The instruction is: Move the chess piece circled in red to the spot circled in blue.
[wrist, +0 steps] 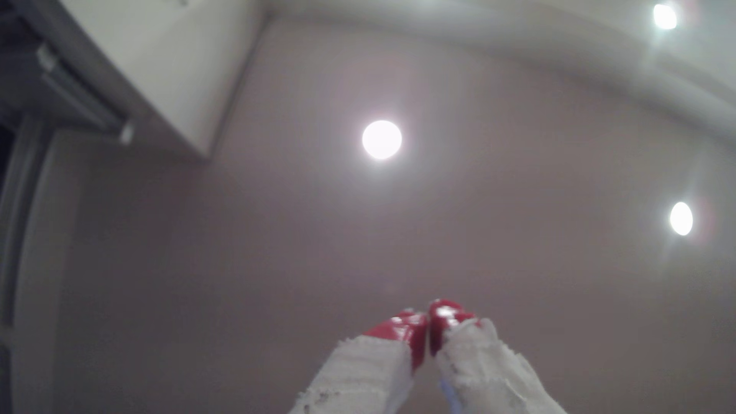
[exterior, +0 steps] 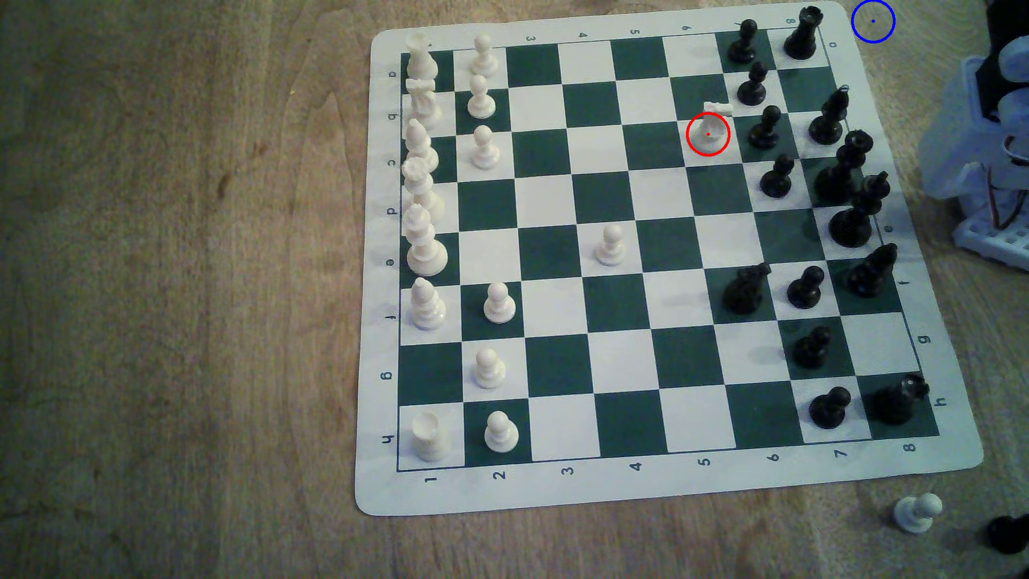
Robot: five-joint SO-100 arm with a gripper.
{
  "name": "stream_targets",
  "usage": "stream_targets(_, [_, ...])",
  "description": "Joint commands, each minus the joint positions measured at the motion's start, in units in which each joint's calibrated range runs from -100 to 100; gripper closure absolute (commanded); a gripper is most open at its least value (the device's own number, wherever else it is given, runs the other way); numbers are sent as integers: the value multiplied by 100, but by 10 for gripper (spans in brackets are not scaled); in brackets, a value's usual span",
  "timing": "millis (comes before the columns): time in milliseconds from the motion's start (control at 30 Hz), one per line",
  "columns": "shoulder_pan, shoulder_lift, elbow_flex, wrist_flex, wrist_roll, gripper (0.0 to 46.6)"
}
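The white plastic knight (exterior: 709, 129), with its round base and blocky horse head, stands upright inside a thin red ring on a white square of the green-and-white chess mat (exterior: 640, 490), just beside a row of black pawns (exterior: 764, 129). The thin blue ring with a centre dot (exterior: 872, 21) lies on bare light-brown wood off the mat's corner, near the black rook (exterior: 803, 34). In the wrist view the red-tipped, white-wrapped gripper (wrist: 428, 328) points at a ceiling with round lamps (wrist: 381, 139), its tips pressed together and holding nothing.
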Motion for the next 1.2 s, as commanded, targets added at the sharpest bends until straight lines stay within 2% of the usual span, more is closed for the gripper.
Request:
stream_targets(0, [21,-20,72,-15,54,464])
stream_targets(400, [21,-20,72,-15,54,464])
stream_targets(433, [-3,-20,72,42,-24,458])
stream_targets(467, [-120,-20,72,222,-34,451])
stream_targets(533, [-378,-20,72,681,78,464])
stream_targets(667, [-401,-28,81,1557,103,464])
stream_targets(800, [-456,-28,81,2958,103,464])
stream_targets(833, [-456,-28,81,3334,171,464])
stream_targets(867, [-433,-28,81,4309,332,464])
stream_targets(967, [-355,-20,81,5939,332,458])
stream_targets(1000, [-143,-20,81,7364,337,464])
stream_targets(1067, [-18,6,81,8560,205,464])
stream_targets(1133, [83,379,81,8715,39,464])
stream_targets(1167, [130,464,81,8723,34,464])
